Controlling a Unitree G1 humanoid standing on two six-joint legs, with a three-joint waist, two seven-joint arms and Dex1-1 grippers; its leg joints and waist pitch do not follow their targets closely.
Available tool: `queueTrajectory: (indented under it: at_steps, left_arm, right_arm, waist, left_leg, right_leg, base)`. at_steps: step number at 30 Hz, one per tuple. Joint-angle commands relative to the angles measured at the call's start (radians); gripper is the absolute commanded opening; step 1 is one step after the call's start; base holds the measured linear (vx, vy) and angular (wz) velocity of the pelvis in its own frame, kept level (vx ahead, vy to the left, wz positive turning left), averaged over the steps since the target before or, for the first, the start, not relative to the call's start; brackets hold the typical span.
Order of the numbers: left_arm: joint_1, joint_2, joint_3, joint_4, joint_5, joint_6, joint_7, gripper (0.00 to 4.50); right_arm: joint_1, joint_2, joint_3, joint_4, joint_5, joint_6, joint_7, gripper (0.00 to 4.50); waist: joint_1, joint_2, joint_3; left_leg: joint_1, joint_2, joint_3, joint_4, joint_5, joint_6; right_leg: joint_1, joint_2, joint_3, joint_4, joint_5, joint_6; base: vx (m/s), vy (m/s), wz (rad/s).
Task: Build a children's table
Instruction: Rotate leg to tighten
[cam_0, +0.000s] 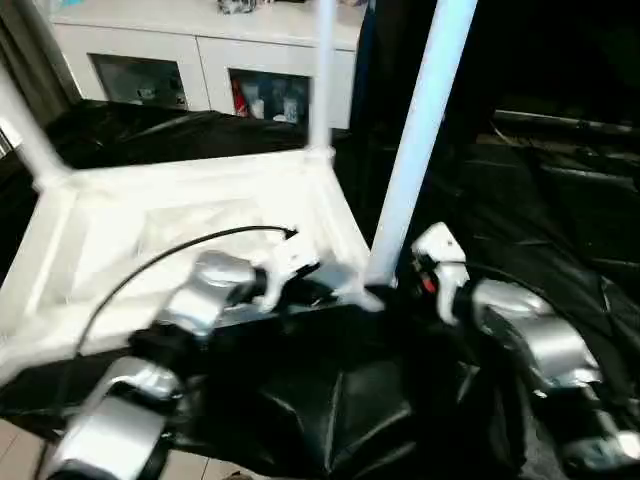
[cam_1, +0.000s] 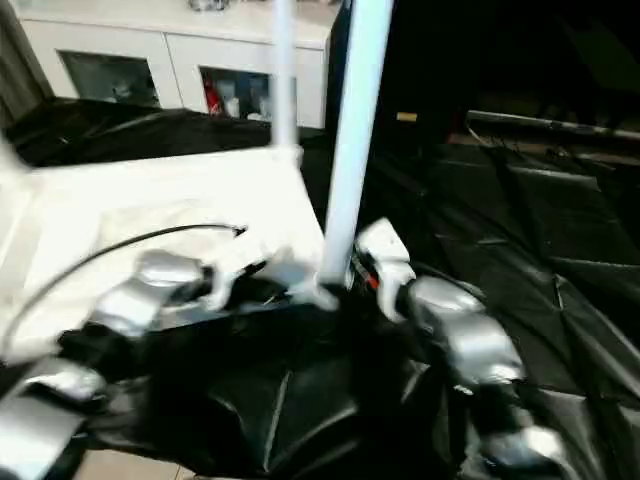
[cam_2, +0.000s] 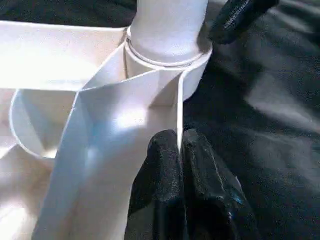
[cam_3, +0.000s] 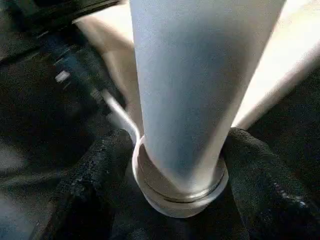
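Note:
The white table top (cam_0: 90, 250) lies upside down on black sheeting, ribs facing up. Three white legs stand in its corner sockets: one at the far left (cam_0: 25, 125), one at the back right (cam_0: 322, 70) and one at the near right (cam_0: 420, 130). My left gripper (cam_2: 179, 142) is shut on a thin rib of the top just beside the near-right socket (cam_2: 167, 55). My right gripper (cam_3: 177, 150) is open, with one black finger (cam_3: 95, 175) on each side of that leg's base (cam_3: 190, 90) at the socket collar. One of its fingertips (cam_2: 240, 15) also shows past the socket in the left wrist view.
A white cabinet (cam_0: 200, 70) with glass doors stands behind the table top. Crumpled black sheeting (cam_0: 540, 200) covers the surface to the right and in front. A black cable (cam_0: 160, 255) arcs over the top to my left wrist.

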Motion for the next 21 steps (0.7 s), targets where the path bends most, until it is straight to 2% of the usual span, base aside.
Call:
queueTrajectory:
  at_steps: [1,2,3,4,6,12,16,18,19,21]
  left_arm:
    - [0.016,0.006,-0.029,-0.051,-0.037,0.013,-0.103,0.0]
    - [0.018,0.007,-0.029,-0.053,-0.038,0.013,-0.106,0.0]
    - [0.021,0.01,-0.032,-0.049,-0.035,0.017,-0.111,0.0]
    - [0.021,0.01,-0.032,-0.049,-0.035,0.017,-0.111,0.0]
    - [0.024,0.016,-0.035,-0.052,-0.033,0.018,-0.12,0.0]
    - [0.032,0.018,-0.023,-0.074,-0.04,0.028,-0.117,0.0]
    - [0.033,0.014,-0.018,-0.076,-0.04,0.029,-0.104,0.0]
    - [0.031,0.01,-0.014,-0.072,-0.037,0.027,-0.089,0.0]
    - [0.021,-0.005,0.001,-0.047,-0.023,0.016,-0.028,0.0]
    - [0.017,-0.011,0.007,-0.037,-0.018,0.012,-0.005,0.0]
  right_arm:
    - [0.013,-0.021,0.043,-0.031,0.013,-0.008,0.081,3.07]
    - [0.014,-0.024,0.043,-0.033,0.014,-0.009,0.086,3.07]
    - [0.019,-0.033,0.045,-0.036,0.023,0.001,0.105,3.07]
    - [0.019,-0.033,0.045,-0.036,0.023,0.001,0.105,3.07]
    - [0.02,-0.042,0.052,-0.04,0.035,0.018,0.127,3.07]
    - [0.019,-0.047,0.06,-0.051,0.052,0.045,0.164,2.5]
    - [0.018,-0.044,0.062,-0.046,0.056,0.047,0.17,2.28]
    - [0.018,-0.041,0.062,-0.042,0.055,0.046,0.166,2.22]
    - [0.021,-0.022,0.051,-0.035,0.057,0.044,0.14,2.2]
    - [0.021,-0.013,0.046,-0.032,0.057,0.043,0.125,2.17]
  waist:
    - [0.008,-0.002,-0.055]
    - [0.008,-0.001,-0.053]
    - [0.008,-0.01,-0.052]
    - [0.012,-0.008,-0.051]
    - [0.015,-0.009,-0.05]
    - [0.021,-0.014,-0.052]
    - [0.028,-0.012,-0.052]
    - [0.028,-0.013,-0.051]
    - [0.029,-0.007,-0.051]
    - [0.028,-0.011,-0.05]
  left_leg:
    - [-0.002,0.019,0.002,-0.062,-0.229,0.031]
    - [-0.003,0.019,0.004,-0.062,-0.23,0.032]
    - [-0.004,0.018,0.004,-0.063,-0.236,0.032]
    - [0.0,0.019,0.005,-0.062,-0.242,0.032]
    - [-0.001,0.019,0.003,-0.063,-0.24,0.03]
    - [-0.002,0.019,0.003,-0.062,-0.222,0.026]
    - [-0.003,0.018,0.003,-0.061,-0.21,0.026]
    - [-0.003,0.017,0.003,-0.062,-0.221,0.023]
    - [-0.002,0.017,0.002,-0.063,-0.229,0.02]
    - [-0.003,0.016,0.001,-0.064,-0.24,0.016]
  right_leg:
    - [0.059,-0.053,0.033,-0.073,-0.22,-0.198]
    - [0.058,-0.052,0.034,-0.073,-0.217,-0.202]
    - [0.058,-0.052,0.033,-0.074,-0.234,-0.201]
    - [0.055,-0.055,0.034,-0.077,-0.259,-0.197]
    - [0.056,-0.055,0.035,-0.077,-0.278,-0.188]
    - [0.055,-0.056,0.035,-0.078,-0.291,-0.168]
    - [0.056,-0.055,0.035,-0.075,-0.268,-0.172]
    - [0.055,-0.056,0.035,-0.078,-0.292,-0.165]
    - [0.055,-0.057,0.035,-0.08,-0.305,-0.162]
    - [0.056,-0.057,0.034,-0.082,-0.332,-0.151]
  base:
    - [0.0,0.0,0.0]
    - [0.0,0.0,0.0]
    - [0.0,0.0,0.0]
    - [0.0,0.0,0.0]
    - [0.0,0.0,0.0]
    - [0.0,0.0,0.0]
    - [0.0,0.0,0.0]
    - [0.0,0.0,0.0]
    - [0.0,0.0,0.0]
    - [0.0,0.0,0.0]
